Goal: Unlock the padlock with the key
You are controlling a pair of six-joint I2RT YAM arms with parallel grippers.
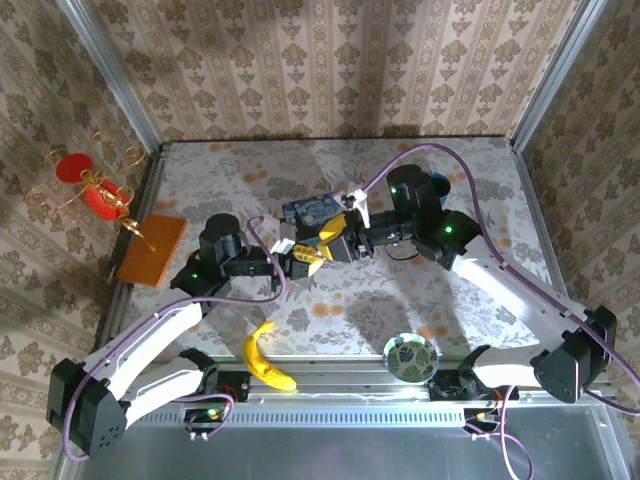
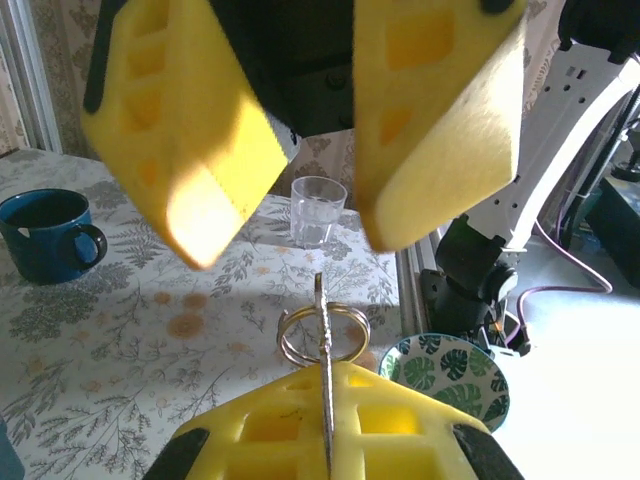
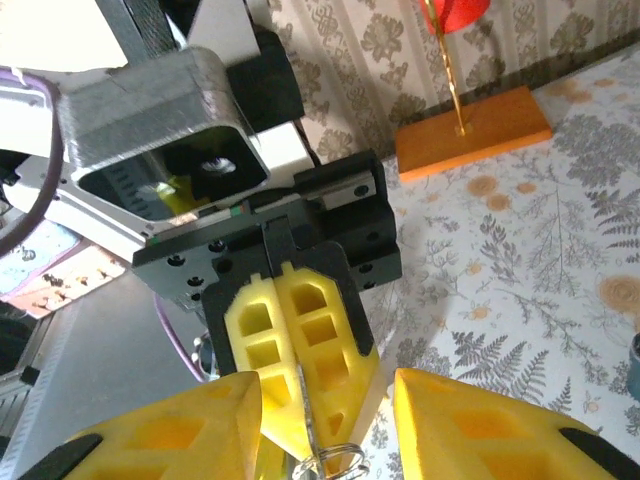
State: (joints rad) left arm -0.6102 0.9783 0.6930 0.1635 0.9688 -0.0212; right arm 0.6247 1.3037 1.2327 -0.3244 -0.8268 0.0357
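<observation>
My left gripper (image 2: pixel 326 400) is shut on the key (image 2: pixel 320 310), which stands edge-on between its yellow pads with a key ring (image 2: pixel 322 333) through its head. My right gripper (image 2: pixel 295 235) faces it with the jaws apart, one on each side of the key's line. In the right wrist view the left gripper's shut fingers (image 3: pixel 295 340) point between my right gripper's (image 3: pixel 325 440) open fingers, and the key ring (image 3: pixel 338 462) hangs in the gap. From above, the left gripper (image 1: pixel 308 257) and right gripper (image 1: pixel 333 238) meet at mid-table. The padlock is out of view.
A blue mug (image 2: pixel 45 235) and a clear glass (image 2: pixel 318 210) stand on the floral cloth beyond the grippers. A leaf-patterned bowl (image 1: pixel 410 357) and a banana (image 1: pixel 268 362) lie near the front edge. An orange board with a gold stand (image 1: pixel 150 250) sits left.
</observation>
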